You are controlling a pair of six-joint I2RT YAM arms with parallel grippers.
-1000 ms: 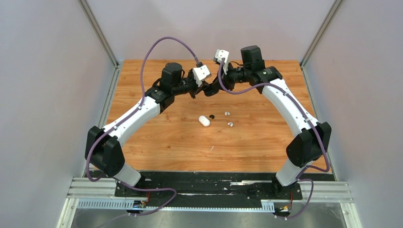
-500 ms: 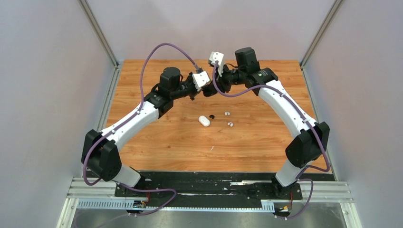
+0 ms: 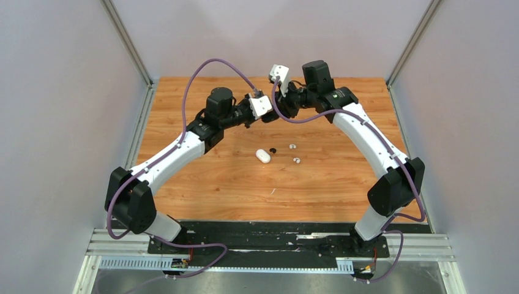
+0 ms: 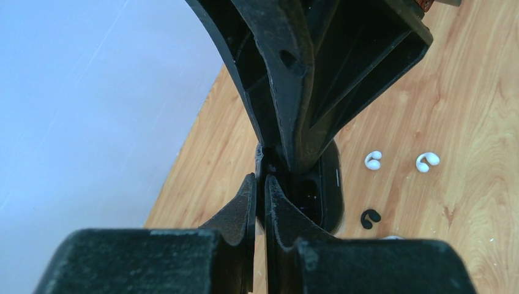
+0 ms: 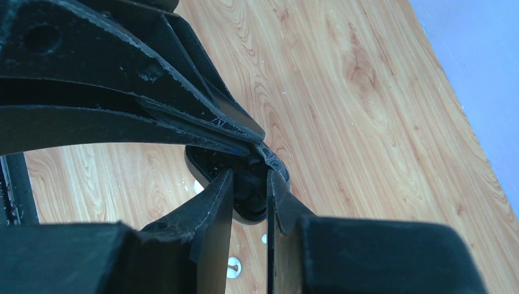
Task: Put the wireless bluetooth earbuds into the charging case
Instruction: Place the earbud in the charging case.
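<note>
From above, my left end effector and right end effector meet in the air at 12 o'clock of the white case, black bud, farther white bud and nearer white bud on the surface. Both my wrists show the left fingers pinched together on the rim of the black charging case. My right wrist shows the right fingers clamped across its body, so I judge one side should hold steady while the other eases the lid without twisting.
</note>
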